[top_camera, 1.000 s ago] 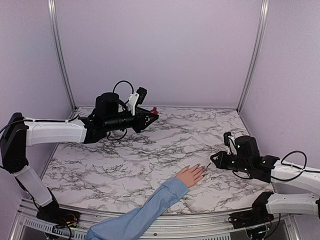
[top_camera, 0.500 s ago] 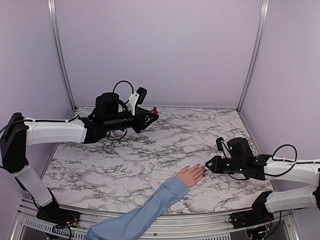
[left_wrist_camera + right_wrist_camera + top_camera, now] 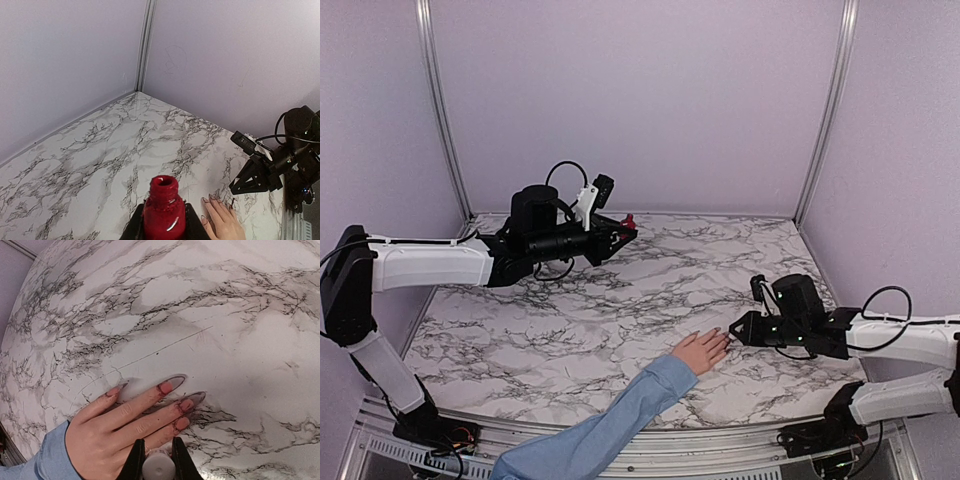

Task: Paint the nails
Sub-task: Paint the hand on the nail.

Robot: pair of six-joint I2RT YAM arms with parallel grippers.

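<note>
Over on the left, the left gripper [image 3: 623,231] was clamped tight on a small red bottle [image 3: 164,207], its neck uncapped, held clear above the marble table [image 3: 570,320]. Well to the right of those fingers, a hand [image 3: 701,351] in a light blue sleeve [image 3: 620,415] lay flat, palm down. The nails [image 3: 166,387] looked pinkish-red and sat just ahead of the right gripper [image 3: 742,329], whose fingers pinched a round white cap [image 3: 158,467] close over the hand's nearest fingertips.
</note>
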